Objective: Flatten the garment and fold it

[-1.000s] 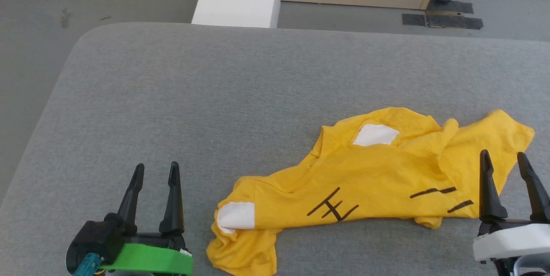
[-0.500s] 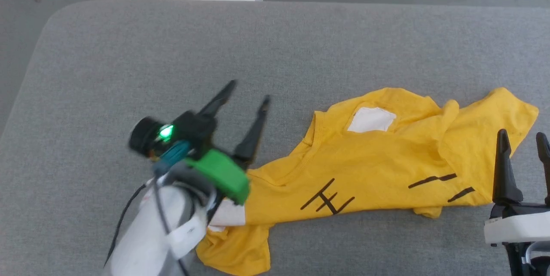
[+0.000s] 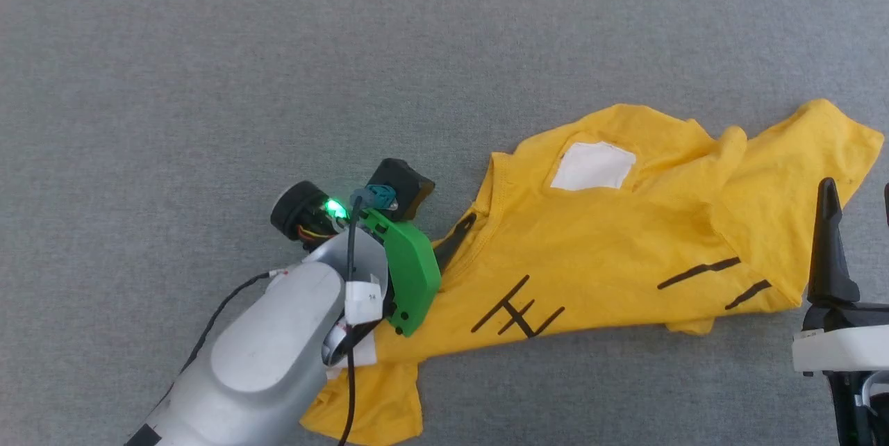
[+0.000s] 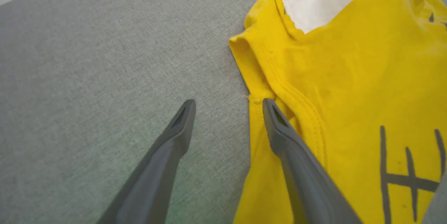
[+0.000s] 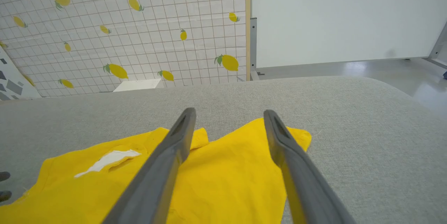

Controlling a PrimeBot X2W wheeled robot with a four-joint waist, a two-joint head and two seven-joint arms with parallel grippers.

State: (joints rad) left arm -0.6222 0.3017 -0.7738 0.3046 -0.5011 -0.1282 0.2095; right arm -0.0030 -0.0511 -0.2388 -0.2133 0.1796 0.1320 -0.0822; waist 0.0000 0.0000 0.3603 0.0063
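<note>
Bright, even light, faint shadows under the garment (image 3: 625, 251); wrist views warp at edges.

garment (image 3: 625, 251) | yellow T-shirt, black stripes, white patches | crumpled, lying unfolded

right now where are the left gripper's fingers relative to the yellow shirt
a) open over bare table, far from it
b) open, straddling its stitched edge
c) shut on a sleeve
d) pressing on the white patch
B: in the left wrist view the left gripper is open, one finger over the grey table and the other over the shirt's stitched edge.
</note>
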